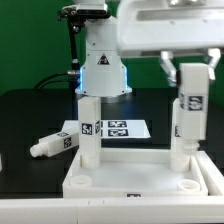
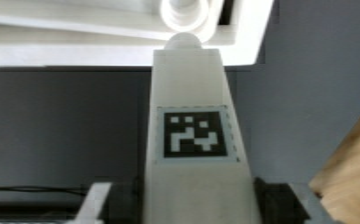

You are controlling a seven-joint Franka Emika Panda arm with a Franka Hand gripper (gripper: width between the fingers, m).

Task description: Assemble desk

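**Third leg held over front corner of tabletop**

Exterior view: the gripper (image 1: 190,88) is clenched on the top of the held leg (image 1: 189,122). The leg is upright, its foot over the tabletop's (image 1: 130,182) front socket on the exterior view's right; it is not yet seated. Standing legs occupy both rear sockets. The loose leg (image 1: 55,145) lies on the black table (image 1: 25,110) near the marker board (image 1: 128,128).

Wrist view only: the held leg's tag (image 2: 195,135), with a round socket (image 2: 191,14) beyond its tip.
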